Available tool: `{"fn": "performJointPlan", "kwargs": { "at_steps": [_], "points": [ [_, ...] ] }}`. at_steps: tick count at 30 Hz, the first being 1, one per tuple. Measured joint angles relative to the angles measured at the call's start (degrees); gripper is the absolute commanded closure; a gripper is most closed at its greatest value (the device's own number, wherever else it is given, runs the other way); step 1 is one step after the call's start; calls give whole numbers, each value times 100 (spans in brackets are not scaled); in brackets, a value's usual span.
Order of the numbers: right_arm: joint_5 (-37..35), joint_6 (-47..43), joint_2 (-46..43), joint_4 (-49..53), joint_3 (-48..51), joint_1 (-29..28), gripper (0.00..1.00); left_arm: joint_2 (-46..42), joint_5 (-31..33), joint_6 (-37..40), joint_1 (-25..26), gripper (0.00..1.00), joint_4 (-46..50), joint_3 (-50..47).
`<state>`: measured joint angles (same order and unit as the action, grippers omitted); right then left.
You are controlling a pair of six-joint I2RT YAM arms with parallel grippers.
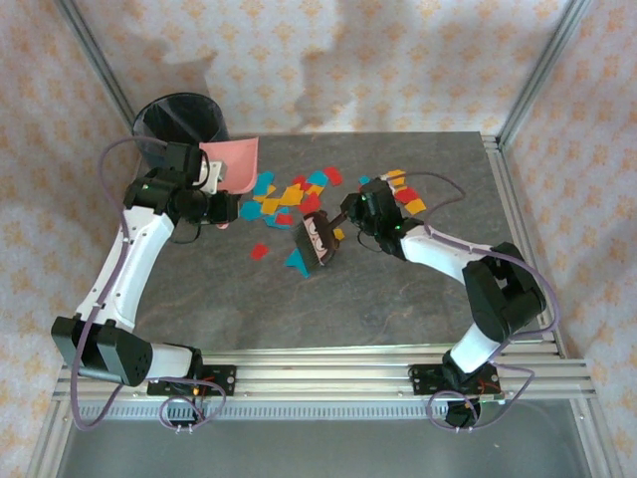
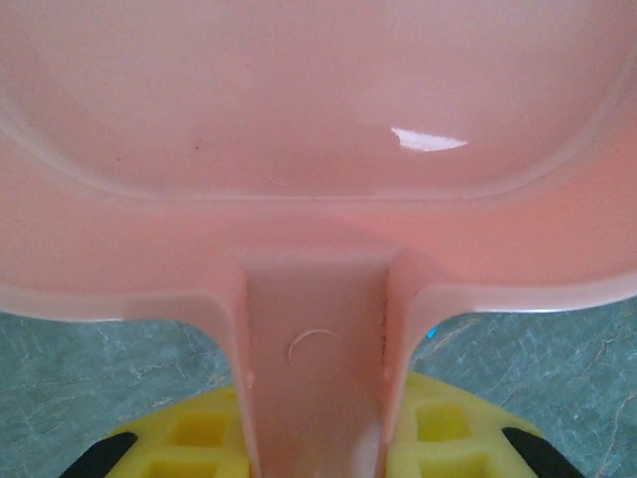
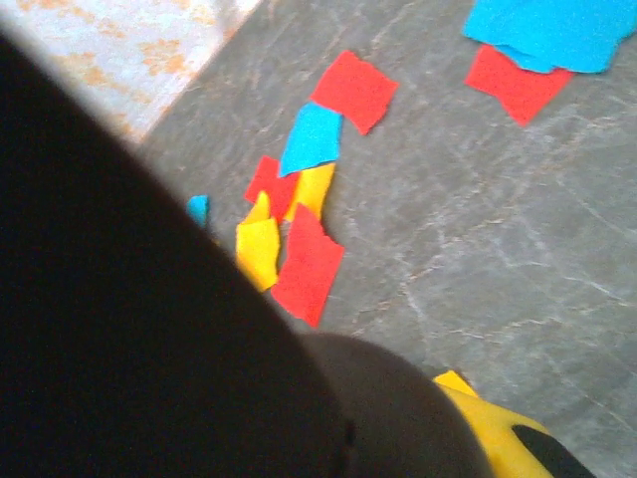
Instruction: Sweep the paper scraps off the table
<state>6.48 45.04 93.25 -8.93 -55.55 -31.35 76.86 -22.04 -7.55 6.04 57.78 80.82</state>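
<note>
Roughly twenty scraps (image 1: 260,251), one dustpan (image 1: 237,159), one brush (image 1: 320,242)

I saw peach patterned walls (image 1: 328,60) closing three sides, silver corner posts (image 1: 542,70) rising at the back, soft even light throughout.

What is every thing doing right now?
Paper scraps, scattered loose on the table.
Pink dustpan, empty, held by its handle.
Left end effector, shut on the dustpan handle.
Right end effector, shut on the dark brush.
Black bin, upright, open top.
</note>
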Motion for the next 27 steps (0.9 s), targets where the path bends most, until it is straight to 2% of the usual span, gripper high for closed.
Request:
{"fn": "performJointPlan", "kwargs": {
  "at_steps": [6,15,27],
  "points": [
    [-321,39,-151,210,20,-13,100,-2,-4,2,-2,100,-2,-31],
    [-1283,-181,-881,855,271,-11,100,-2,-136,15,15,100,-4,-155],
    [-2723,-531,-1709,1869,435,-11,100,31,-164,28,643,100,-2,-186]
  ]
}}
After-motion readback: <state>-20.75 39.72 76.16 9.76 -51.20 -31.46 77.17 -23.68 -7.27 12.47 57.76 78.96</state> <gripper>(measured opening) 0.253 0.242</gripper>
